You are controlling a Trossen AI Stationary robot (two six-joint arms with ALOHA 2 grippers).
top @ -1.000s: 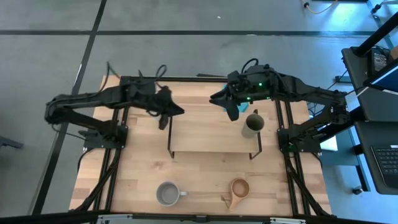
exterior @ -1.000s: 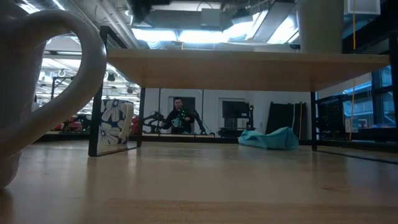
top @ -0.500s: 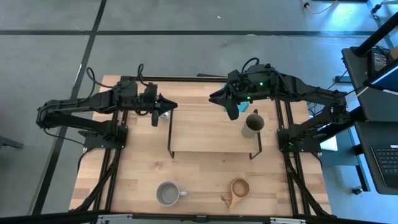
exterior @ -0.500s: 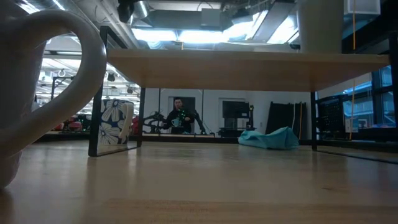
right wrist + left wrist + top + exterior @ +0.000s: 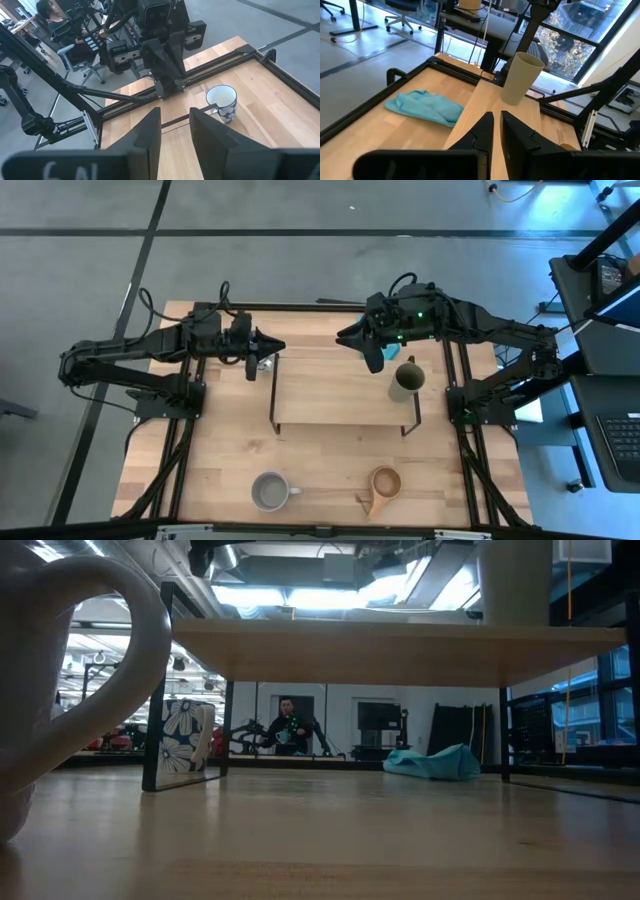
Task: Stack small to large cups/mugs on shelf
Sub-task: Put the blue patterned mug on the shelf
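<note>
The worktop (image 5: 220,460) is carrying everything, with the shelf (image 5: 340,395) sitting in the middle of it, toward the far side. The olive cup (image 5: 406,380) is standing upright on the shelf's right end, and it's the only cup up there.

The left end effector (image 5: 268,346) is hovering just off the shelf's far-left corner, empty, with its fingers (image 5: 485,131) nearly together, only a thin slit showing between them. In the left wrist view the olive cup is sitting well ahead of it, at the other end of the board.

The right end effector (image 5: 372,360) is hanging over the shelf's far edge, just beside the olive cup but not touching it. Its fingers (image 5: 150,131) are standing apart with nothing between them.

The grey mug (image 5: 270,491) and the wooden cup (image 5: 384,483) are sitting on the worktop's near side, well apart from both arms. The white mug (image 5: 222,102) is standing on the worktop by the shelf's far-left leg, close to the left end effector; from above the arm is covering most of it.

The teal cloth (image 5: 425,106) is lying behind the shelf. In the low view the grey mug is filling the left edge, cut off, and neither end effector is really showing there.
</note>
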